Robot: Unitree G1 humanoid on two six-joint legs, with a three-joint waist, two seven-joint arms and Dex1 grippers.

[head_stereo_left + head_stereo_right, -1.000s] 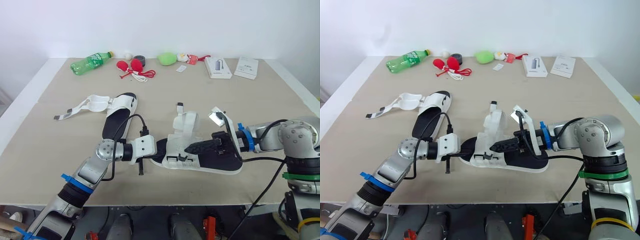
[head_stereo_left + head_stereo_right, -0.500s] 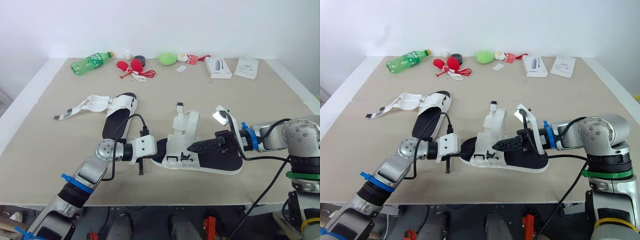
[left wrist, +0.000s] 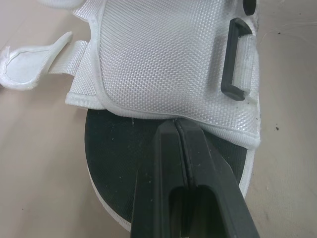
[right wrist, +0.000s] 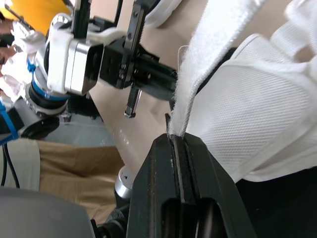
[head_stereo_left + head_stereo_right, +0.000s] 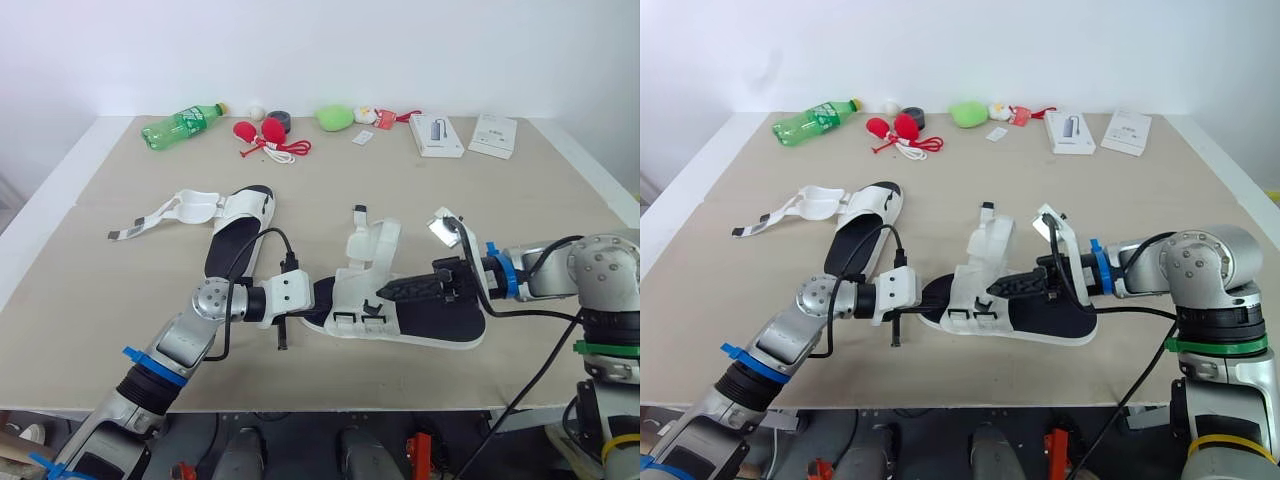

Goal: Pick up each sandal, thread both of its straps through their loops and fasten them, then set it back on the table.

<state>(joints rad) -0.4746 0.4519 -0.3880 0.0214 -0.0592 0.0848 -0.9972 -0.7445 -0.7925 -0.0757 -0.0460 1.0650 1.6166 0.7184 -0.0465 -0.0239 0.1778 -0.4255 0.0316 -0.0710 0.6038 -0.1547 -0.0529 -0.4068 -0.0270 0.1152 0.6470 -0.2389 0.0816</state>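
The near sandal (image 5: 440, 325), black sole with white mesh straps, lies at the table's front centre. My left gripper (image 5: 322, 297) reaches in from the left, its fingers (image 3: 198, 163) pressed together with their tips at the hem of the white upper (image 3: 163, 54), over the black footbed. A black loop (image 3: 237, 59) sits on that upper. From the right, my right gripper (image 5: 385, 293) is shut on a white strap (image 4: 218, 49), which rises from its fingertips. The second sandal (image 5: 240, 225) lies further back on the left with its straps (image 5: 150, 220) spread open on the table.
Along the far edge stand a green bottle (image 5: 182, 124), a red object with a cord (image 5: 262, 133), a black tape roll (image 5: 279, 118), a green lump (image 5: 335, 117) and two white boxes (image 5: 437, 134) (image 5: 493, 134). The table's front edge (image 5: 330, 410) runs close below the near sandal.
My right gripper has drawn back a little to the right with the strap still in it. The left arm and both sandals have stayed put.
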